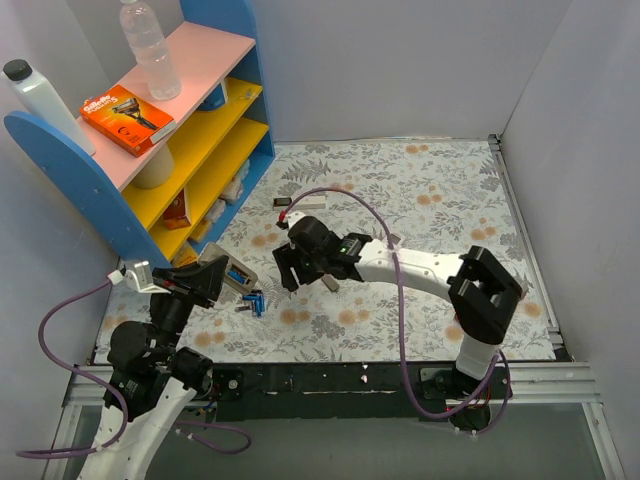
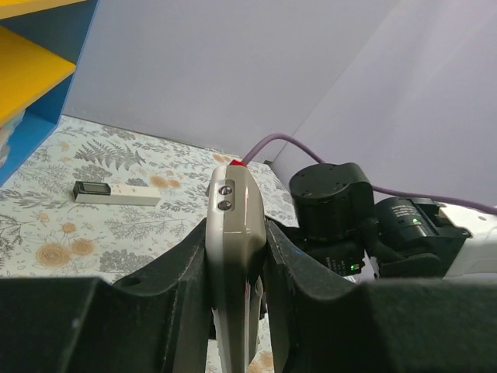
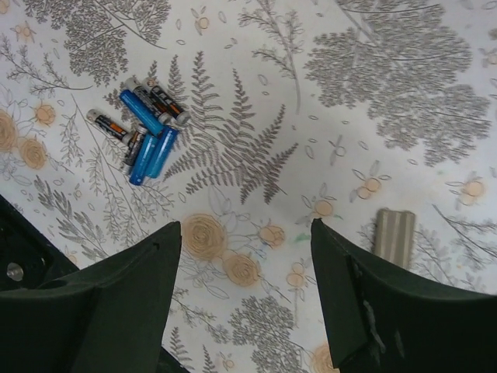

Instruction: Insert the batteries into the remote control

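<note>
Batteries (image 3: 145,132) in right-wrist view; remote control (image 2: 234,206) edge-on in left gripper (image 2: 236,245).

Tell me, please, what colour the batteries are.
The batteries are blue or black-orange; see right wrist view.

Pale remote control (image 2: 233,256) raised, edge-on, blue batteries (image 3: 146,132) clustered lying flat

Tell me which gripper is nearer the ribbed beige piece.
Right. The ribbed beige piece lies beside a finger of the open right gripper. The left gripper, shut on the remote control, is farther off, past the batteries.
</note>
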Controlling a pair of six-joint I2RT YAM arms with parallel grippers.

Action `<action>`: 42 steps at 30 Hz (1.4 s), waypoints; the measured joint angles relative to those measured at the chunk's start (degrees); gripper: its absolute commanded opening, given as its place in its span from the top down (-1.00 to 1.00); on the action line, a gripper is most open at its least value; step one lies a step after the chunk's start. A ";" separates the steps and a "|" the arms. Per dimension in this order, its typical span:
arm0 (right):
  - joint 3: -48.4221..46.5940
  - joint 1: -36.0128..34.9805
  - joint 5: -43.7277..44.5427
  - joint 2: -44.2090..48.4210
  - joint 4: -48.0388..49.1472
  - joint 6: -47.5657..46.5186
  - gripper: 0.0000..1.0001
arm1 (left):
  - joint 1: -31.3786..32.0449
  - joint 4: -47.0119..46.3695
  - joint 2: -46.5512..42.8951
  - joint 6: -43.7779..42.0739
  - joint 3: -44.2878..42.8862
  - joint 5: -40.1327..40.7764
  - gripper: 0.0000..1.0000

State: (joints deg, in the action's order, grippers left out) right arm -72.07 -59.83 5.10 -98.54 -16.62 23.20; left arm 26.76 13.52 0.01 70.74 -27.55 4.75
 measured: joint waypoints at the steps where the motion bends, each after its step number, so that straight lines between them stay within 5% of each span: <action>1: -0.90 -0.44 -0.68 -1.64 0.09 0.31 -0.39 | 0.00 0.20 0.00 -0.35 0.00 0.00 1.00; 8: -5.57 -4.07 -3.04 -9.90 3.41 2.12 0.02 | 0.00 0.55 0.00 -1.46 0.00 0.13 1.00; 18: -10.25 -6.49 -2.03 -17.31 6.25 3.21 0.27 | 0.00 1.55 0.00 -1.57 0.00 0.79 1.00; 42: -14.40 -7.43 1.49 -23.12 5.64 3.34 0.35 | 0.00 1.97 0.00 -1.53 0.00 0.83 1.00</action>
State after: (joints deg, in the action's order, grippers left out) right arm -86.48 -67.26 6.59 -121.67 -10.98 26.55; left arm 26.76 15.49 0.01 69.21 -27.55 5.58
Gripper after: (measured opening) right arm 0.328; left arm 0.268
